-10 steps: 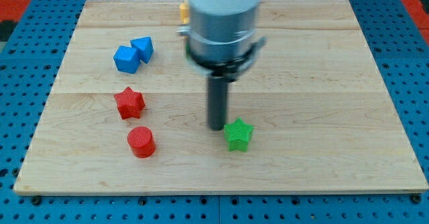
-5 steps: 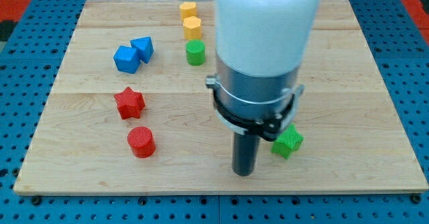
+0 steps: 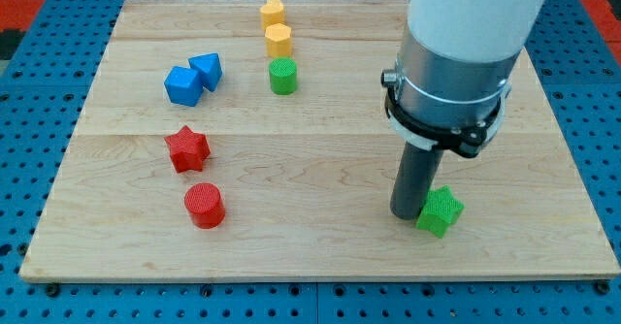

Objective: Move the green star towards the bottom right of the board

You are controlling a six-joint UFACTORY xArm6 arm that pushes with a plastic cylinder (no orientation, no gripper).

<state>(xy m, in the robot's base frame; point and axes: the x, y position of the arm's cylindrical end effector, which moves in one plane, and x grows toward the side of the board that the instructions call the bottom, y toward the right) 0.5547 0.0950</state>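
- The green star [image 3: 440,210] is found nearest the view's bottom, on the right half of the wooden board [image 3: 543,256], though short of the bottom right corner; bare wood is left between it and both the bottom and right edges, so the task is judged only partly done.
- My tip [image 3: 408,213] is set down on the board touching, or all but touching, the star's left side. This placement is judged deliberate: with the rod on the star's left, a push towards the view's right is allowed. For the star to be driven downward as well, contact from its upper left would be needed.
- No fingers or jaws are carried by this arm; nothing is gripped, and the star is only leaned against by the straight dark rod.
- Further left, a red cylinder [image 3: 205,205] stands near the board's bottom left, with a red star [image 3: 186,148] just above it; both lie well apart from the tip and out of any likely path.
- Beyond these, two blue blocks [image 3: 192,79] are seen touching each other at the upper left; their shapes are blocky and angular, not told more exactly.
- Farthest away, near the view's top, a green cylinder [image 3: 282,76] sits below two yellow blocks [image 3: 276,28] in a short column.
- The wide white and grey body of the arm [image 3: 456,62] hides part of the board's upper right.
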